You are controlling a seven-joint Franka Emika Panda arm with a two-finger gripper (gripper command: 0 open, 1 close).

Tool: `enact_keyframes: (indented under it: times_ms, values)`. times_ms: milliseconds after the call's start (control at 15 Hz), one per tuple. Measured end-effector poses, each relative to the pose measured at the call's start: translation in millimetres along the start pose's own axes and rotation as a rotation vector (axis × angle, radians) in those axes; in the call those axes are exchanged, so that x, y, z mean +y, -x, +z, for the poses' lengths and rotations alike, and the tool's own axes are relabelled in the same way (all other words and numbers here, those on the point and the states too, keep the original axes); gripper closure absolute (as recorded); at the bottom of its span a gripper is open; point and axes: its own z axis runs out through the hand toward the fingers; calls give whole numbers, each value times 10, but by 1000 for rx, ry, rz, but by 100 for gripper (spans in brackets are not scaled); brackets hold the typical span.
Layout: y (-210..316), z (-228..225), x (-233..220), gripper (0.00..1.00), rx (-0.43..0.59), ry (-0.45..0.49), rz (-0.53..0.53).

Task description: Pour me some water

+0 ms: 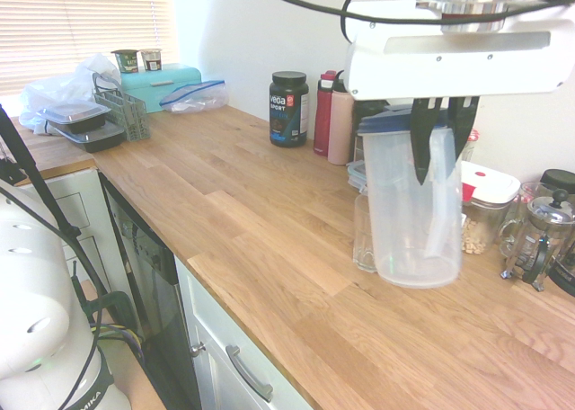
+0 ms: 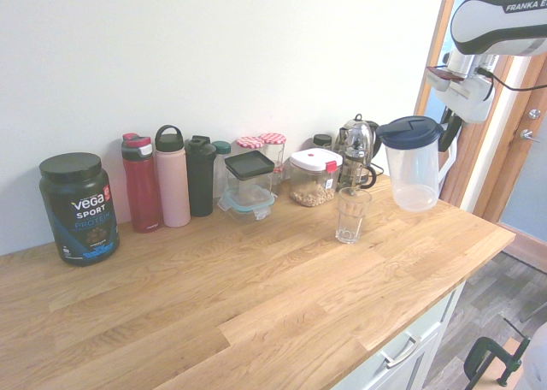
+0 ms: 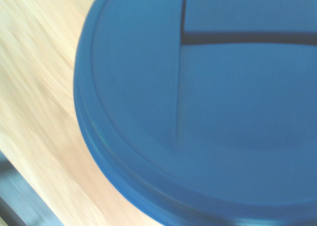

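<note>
Pincer [image 1: 440,172] closed on pitcher handle [image 2: 449,156]; blue-lidded pitcher [image 2: 414,172] upright; second exterior view: empty glass [image 2: 351,217] left on worktop [image 2: 256,296].

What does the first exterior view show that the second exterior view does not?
Only the first exterior view: a teal box with two small cups on it, a wire rack and lidded black containers.

Only the second exterior view: a door behind the arm, and red-and-white checked jar lids.

Both: the blue-lidded pitcher, the gripper, the Vega Sport tub, red and pink bottles, and a clear glass.
</note>
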Motion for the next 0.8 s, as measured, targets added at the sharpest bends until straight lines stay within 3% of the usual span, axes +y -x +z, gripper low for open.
enact_keyframes:
  times_ms: [133,400,600,800]
  values:
    - [112,133,37,100,14,-96,-5]
    - [592,510,-120,100,0,-120,-10]
    - [770,583,-614,100,37,-114,23]
    - [617,641,-1313,100,55,-183,159]
